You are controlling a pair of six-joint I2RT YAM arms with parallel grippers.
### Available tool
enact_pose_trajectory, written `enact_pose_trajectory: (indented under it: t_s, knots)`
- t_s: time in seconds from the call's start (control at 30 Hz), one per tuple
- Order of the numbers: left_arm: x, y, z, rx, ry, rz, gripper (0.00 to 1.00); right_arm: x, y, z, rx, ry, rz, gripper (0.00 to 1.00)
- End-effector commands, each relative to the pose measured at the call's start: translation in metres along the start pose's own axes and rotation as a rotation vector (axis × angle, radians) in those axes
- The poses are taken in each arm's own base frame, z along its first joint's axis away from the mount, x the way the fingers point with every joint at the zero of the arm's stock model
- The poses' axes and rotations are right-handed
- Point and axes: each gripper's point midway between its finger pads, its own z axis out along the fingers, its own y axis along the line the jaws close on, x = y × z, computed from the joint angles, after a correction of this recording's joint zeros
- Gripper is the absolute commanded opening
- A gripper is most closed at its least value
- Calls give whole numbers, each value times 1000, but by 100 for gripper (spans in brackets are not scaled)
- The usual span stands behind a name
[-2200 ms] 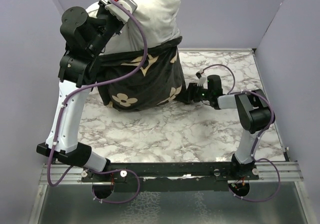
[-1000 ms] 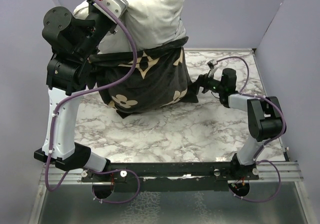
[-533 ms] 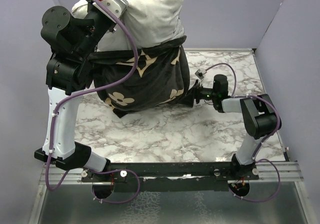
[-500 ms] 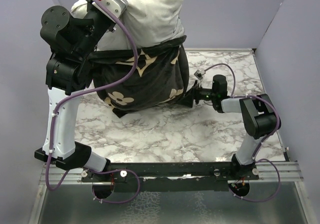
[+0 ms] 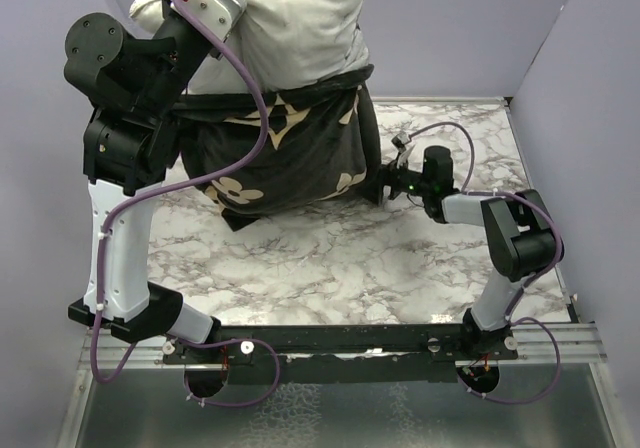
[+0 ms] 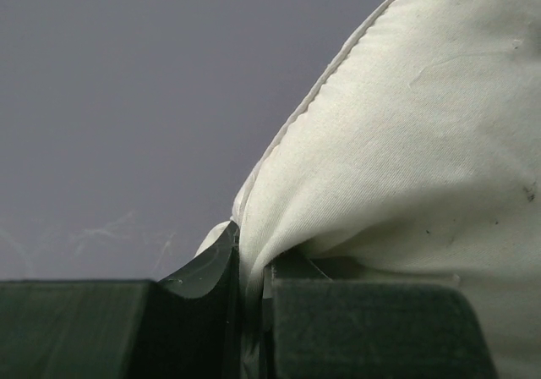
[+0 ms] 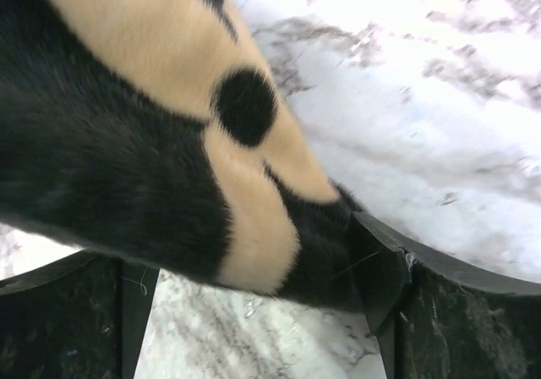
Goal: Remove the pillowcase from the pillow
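Left tool (image 6: 249,311) is clenched on a seam corner of the pillow (image 5: 300,18). White cloth is pinched tight between both fingers, and the bulk of the cushion bulges up and to the right of them in my wrist view. The pillow hangs raised over the surface (image 5: 330,258). The pillowcase (image 5: 290,158) covers only its lower half, well below the left tool, and the upper half is bare.

Right tool (image 7: 228,256) sits low by the surface, spread wide and released. A flowered corner of the pillowcase lies between its fingers, touching the one on the right of that wrist view. Marble shows beside the other finger, so the corner is not pinched.
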Motion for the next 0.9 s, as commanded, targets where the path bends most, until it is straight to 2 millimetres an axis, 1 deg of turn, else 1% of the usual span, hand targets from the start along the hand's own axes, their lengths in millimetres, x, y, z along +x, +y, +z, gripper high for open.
enact_pose_trajectory:
  t_s: [0.0, 0.07, 0.2, 0.3, 0.37, 0.43, 0.53, 0.57, 0.6, 0.63, 0.8, 0.87]
  knots:
    - [-115, 60, -45, -204, -319, 108, 0, -49, -18, -3, 128, -73, -197, 90]
    - [-115, 60, -45, -203, -321, 111, 0, -47, -22, -2, 132, -49, -224, 92]
    - [-118, 63, -46, -215, -326, 124, 0, -31, -21, 2, 78, 15, -234, 94]
    - [-120, 65, -47, -224, -331, 128, 0, -19, -15, 7, 10, 37, -201, 89]
    - [-121, 67, -48, -235, -332, 135, 0, -11, -11, 9, -30, 51, -164, 80]
    - [-121, 69, -47, -243, -332, 138, 0, -6, -5, 9, -57, 49, -135, 67]
    - [-121, 71, -46, -259, -339, 138, 0, 3, -5, 6, -42, 49, -98, 30]
    - [-121, 73, -46, -267, -342, 139, 0, 5, -7, 5, -29, 52, -91, 13]
    - [-122, 75, -46, -279, -346, 141, 0, 5, -11, 5, -3, 51, -78, 2]
    - [-121, 77, -44, -291, -348, 143, 0, 4, -13, 5, 19, 50, -56, 1]
    - [-126, 93, -44, -380, -370, 190, 0, -9, -20, 7, 75, 22, 44, 1]
    - [-131, 101, -46, -429, -388, 226, 0, -10, -29, 6, 123, 10, 131, 1]
